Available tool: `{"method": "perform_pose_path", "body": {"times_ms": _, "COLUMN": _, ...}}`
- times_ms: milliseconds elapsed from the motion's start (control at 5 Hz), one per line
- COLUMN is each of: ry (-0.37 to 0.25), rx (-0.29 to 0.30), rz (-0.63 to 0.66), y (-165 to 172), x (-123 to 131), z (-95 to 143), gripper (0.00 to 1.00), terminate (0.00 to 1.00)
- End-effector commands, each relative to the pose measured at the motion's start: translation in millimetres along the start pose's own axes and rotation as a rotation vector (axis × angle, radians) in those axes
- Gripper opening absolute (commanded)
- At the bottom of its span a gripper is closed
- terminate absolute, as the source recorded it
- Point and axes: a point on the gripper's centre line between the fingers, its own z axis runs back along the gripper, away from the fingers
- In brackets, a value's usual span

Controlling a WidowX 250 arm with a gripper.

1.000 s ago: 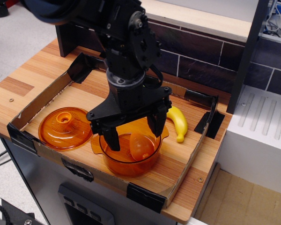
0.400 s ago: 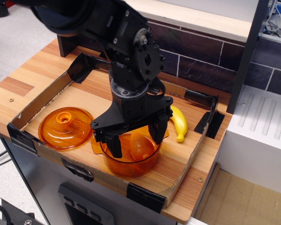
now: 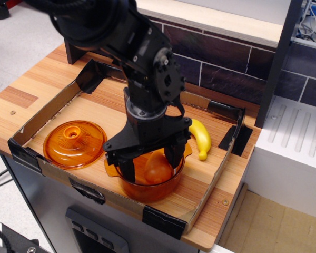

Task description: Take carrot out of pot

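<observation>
We note a wooden table (image 3: 26,84) bearing a shallow cardboard tray (image 3: 52,105), with a dark tiled wall (image 3: 221,68) behind and a white unit (image 3: 289,153) to the side. The gripper (image 3: 150,161) reaches into the pot (image 3: 147,187), its fingers (image 3: 127,169) spread on either side of the carrot (image 3: 157,167); we cannot tell whether they touch it. The carrot stands inside the pot, tapered end up. In the tray, the lid (image 3: 73,143) lies beside the pot, and a banana (image 3: 200,138) behind it.
</observation>
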Motion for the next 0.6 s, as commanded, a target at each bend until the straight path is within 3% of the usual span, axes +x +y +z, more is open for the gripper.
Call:
{"method": "perform_pose_path", "body": {"times_ms": 0, "ry": -0.017, "rx": -0.007, "rz": 0.013, "y": -6.0, "x": 2.3, "z": 0.5, "gripper": 1.0, "terminate": 0.0}}
{"method": "perform_pose_path", "body": {"times_ms": 200, "ry": -0.012, "rx": -0.013, "rz": 0.013, "y": -5.0, "x": 1.0, "z": 1.6, "gripper": 0.0, "terminate": 0.0}}
{"method": "perform_pose_path", "body": {"times_ms": 400, "ry": -0.005, "rx": -0.017, "rz": 0.012, "y": -4.8, "x": 0.0, "z": 2.9, "gripper": 0.0, "terminate": 0.0}}
